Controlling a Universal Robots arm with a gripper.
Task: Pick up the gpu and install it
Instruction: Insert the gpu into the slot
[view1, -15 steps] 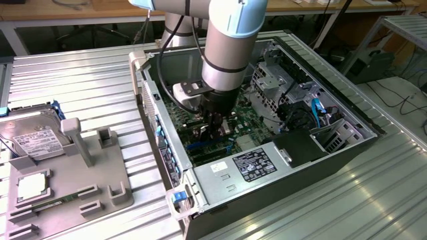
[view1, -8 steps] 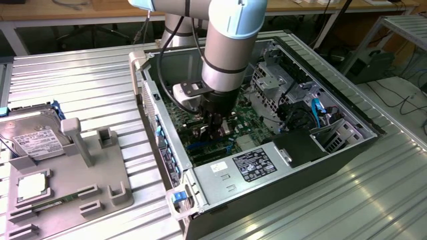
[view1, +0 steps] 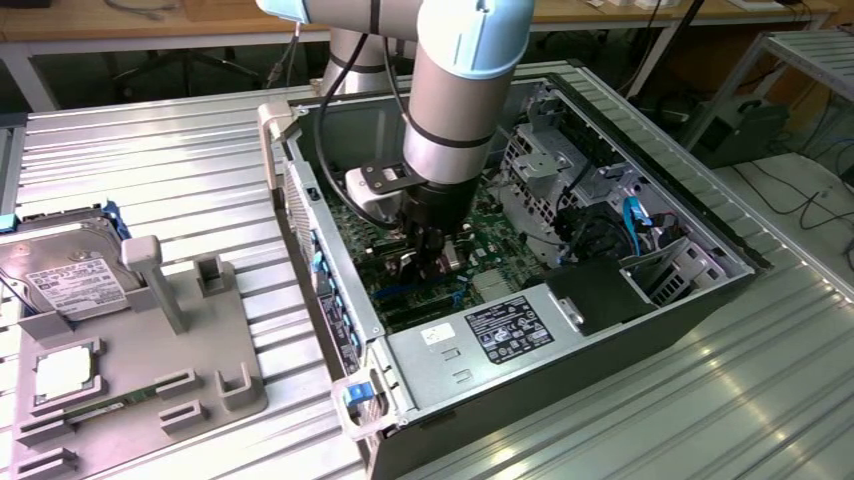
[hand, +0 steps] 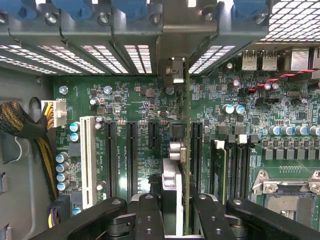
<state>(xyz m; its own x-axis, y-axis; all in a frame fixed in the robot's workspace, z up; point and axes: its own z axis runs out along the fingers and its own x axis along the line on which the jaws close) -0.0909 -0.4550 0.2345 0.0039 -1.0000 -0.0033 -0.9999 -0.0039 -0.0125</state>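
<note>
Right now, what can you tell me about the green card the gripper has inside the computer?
The gpu is seen edge-on: a thin green circuit board standing upright over the motherboard, among its long black slots. A pale metal block sits on one face, and its silver bracket end faces the vented rear wall. The gripper clamps it from both sides. Whether it is seated cannot be told.

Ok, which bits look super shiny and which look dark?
Exterior view: light glares off the ribbed table, brightest at the exterior view's left; the inside of the case looks darker, under the arm. Wrist view: the vent grilles glow white, while the gripper, shut on the gpu, is a dark shape.
</note>
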